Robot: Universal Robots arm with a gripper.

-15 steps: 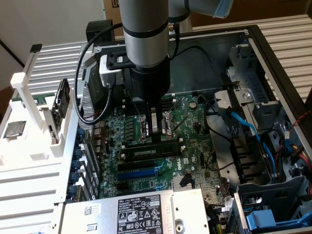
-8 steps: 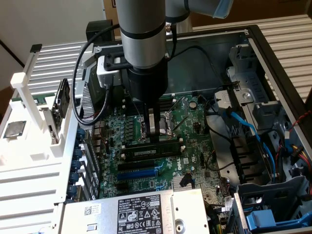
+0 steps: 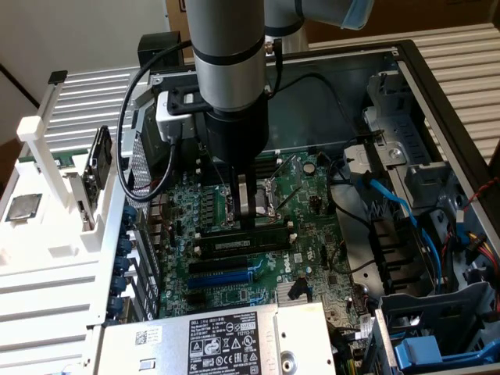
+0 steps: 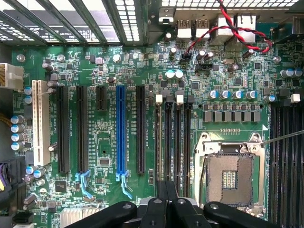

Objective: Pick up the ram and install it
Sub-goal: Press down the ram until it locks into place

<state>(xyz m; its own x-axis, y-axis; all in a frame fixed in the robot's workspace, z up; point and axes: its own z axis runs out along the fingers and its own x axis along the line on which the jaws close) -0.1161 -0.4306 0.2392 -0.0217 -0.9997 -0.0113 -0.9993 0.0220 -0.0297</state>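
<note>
Green ram seated in its slot, directly under the clenched hand.

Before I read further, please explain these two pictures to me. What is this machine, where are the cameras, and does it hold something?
The grey column is a robot arm reaching down into an open computer case. At its end is a gripper, a two-finger hand, shut now. One picture comes from a camera off the arm; the other from a camera on the wrist, looking down on the green motherboard. A ram, a long memory stick, sits on edge on the board, and the gripper tip is right at its top edge. I cannot tell whether it grips or only presses it. On the exterior view's left, a white rack holds a square silver chip.
</note>
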